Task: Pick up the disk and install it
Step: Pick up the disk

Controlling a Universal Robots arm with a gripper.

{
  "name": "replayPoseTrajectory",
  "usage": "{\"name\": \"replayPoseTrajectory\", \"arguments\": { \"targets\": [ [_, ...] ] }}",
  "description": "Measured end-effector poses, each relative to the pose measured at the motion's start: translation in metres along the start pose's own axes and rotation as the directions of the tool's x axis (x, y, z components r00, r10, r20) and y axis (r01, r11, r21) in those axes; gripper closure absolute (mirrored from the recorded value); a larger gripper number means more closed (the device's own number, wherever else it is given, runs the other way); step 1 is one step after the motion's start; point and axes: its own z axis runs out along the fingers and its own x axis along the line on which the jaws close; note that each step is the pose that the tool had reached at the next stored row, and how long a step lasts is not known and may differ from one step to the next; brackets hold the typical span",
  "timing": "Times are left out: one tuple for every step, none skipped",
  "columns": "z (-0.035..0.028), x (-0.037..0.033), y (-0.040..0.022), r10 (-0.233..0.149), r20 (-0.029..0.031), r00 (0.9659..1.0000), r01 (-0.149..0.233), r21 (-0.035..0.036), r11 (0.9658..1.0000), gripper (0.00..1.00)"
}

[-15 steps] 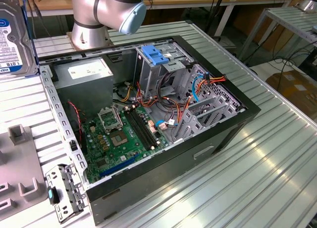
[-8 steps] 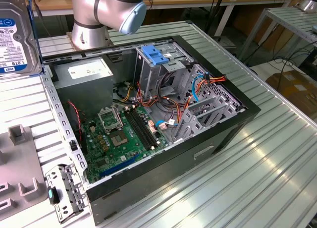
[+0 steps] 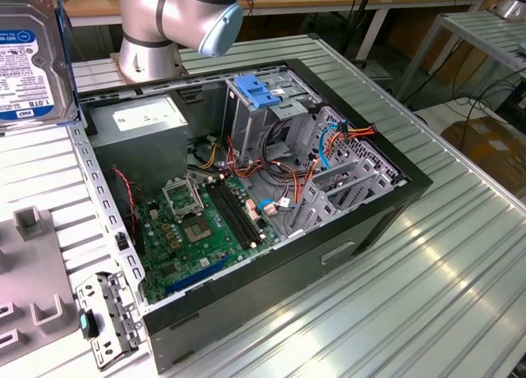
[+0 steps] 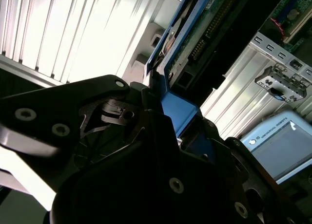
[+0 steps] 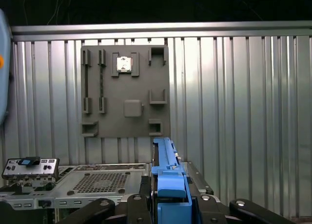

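My claw (image 4: 163,114) held the blue-bracketed rectangular silver metal hard drive (image 3: 25,57) edgewise, exterior view's upper left, likely sparing its circuitry.

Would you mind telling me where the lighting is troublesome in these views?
In the second wrist view, the ribbed table is washed out by glare and the tool gripping the disk is nearly silhouetted; the exterior view has glare on the table too.

disk (image 5: 166,161) edge-on in pincer (image 5: 170,198), grey fixture plate (image 5: 125,90) beyond
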Motion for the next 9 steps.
{"name": "replayPoseTrajectory", "arguments": {
  "targets": [
    [0.0, 0.0, -0.0012, 0.0, -0.0003, 1.0, 0.0, -0.0001, 1.0, 0.63],
    [0.0001, -0.0001, -0.0026, 0.0, -0.0004, 1.0, 0.0, 0.0, 1.0, 0.63],
    [0.0002, -0.0001, -0.004, 0.0, -0.0005, 1.0, 0.0, 0.0, 1.0, 0.63],
    [0.0002, -0.0002, -0.0047, 0.0, -0.0005, 1.0, 0.0, -0.0001, 1.0, 0.63],
    [0.0002, -0.0002, -0.0054, 0.0, -0.0005, 1.0, 0.0, 0.0, 1.0, 0.63],
    [0.0002, -0.0002, -0.0062, 0.0, -0.0006, 1.0, 0.0, 0.0, 1.0, 0.63],
    [0.0003, -0.0003, -0.0079, 0.0, -0.0006, 1.0, 0.0, 0.0, 1.0, 0.63],
    [0.0003, -0.0003, -0.0086, 0.0, -0.0005, 1.0, 0.0, 0.0, 1.0, 0.63],
    [0.0003, -0.0003, -0.0092, 0.0, -0.0006, 1.0, 0.0, 0.0, 1.0, 0.63]
  ]
}}
